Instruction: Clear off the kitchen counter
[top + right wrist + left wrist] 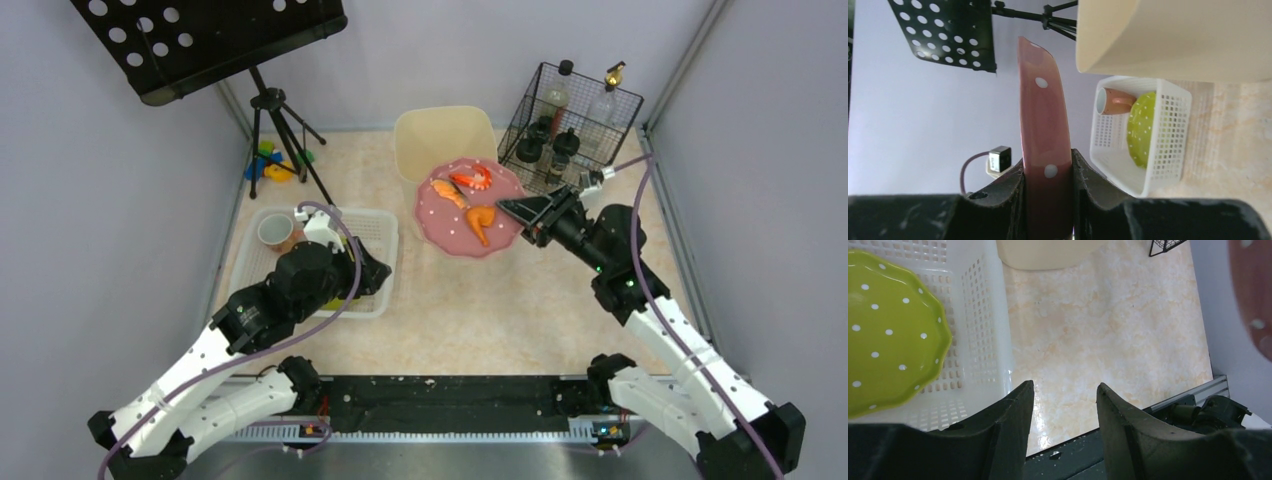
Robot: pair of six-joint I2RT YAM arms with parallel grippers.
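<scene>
Directly beneath the right gripper [514, 211] and pink plate [447, 228], the kitchen counter [480, 312].

The top camera looks down from high at the near edge over the whole glossy beige-pink marble counter [450, 310]. The left wrist camera hangs close over the white perforated plastic basket [983, 315] and its lime-green white-dotted plate [888, 325]. The right wrist camera, rolled sideways, looks past a pink white-dotted plate [1043, 125], seen edge-on, to that same basket farther off.
</scene>
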